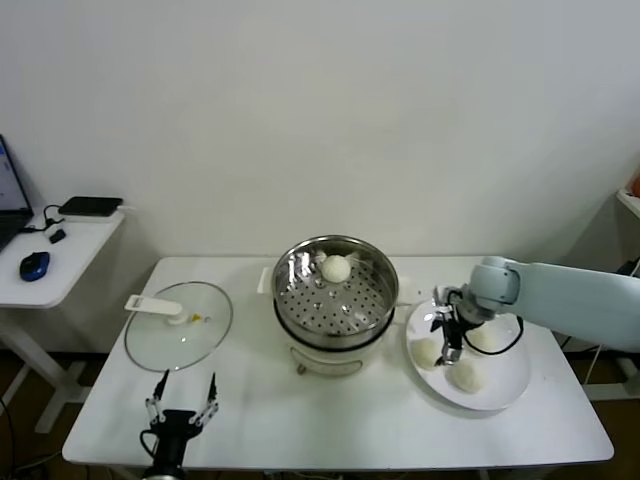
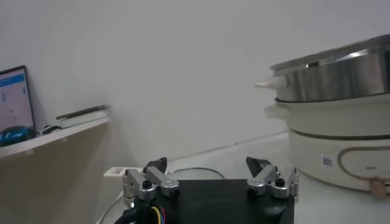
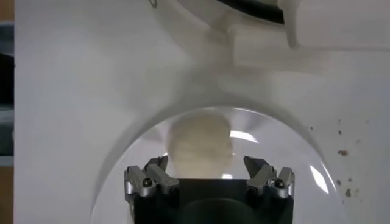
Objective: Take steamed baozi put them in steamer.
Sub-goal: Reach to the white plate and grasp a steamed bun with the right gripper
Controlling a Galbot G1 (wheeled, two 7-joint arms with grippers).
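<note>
Right end effector [image 3: 207, 175], fingers apart, hovers over a baozi [image 3: 199, 142] on the plate [image 3: 317, 182]

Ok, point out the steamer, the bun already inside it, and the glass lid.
steamer [image 1: 384, 268]: head view, on its shiny steel rim.
baozi in the steamer [image 1: 336, 268]: head view, on the bun's top.
glass lid [image 1: 205, 335]: head view, on the clear glass beside its white handle.

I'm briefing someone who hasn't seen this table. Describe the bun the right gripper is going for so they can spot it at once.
Start at the steel steamer in the table's middle; to its right lies a white plate holding three buns. The open right gripper hangs over the plate's steamer-side edge, and the target bun sits right beneath it. It is the plate's leftmost bun, nearest the steamer.
</note>
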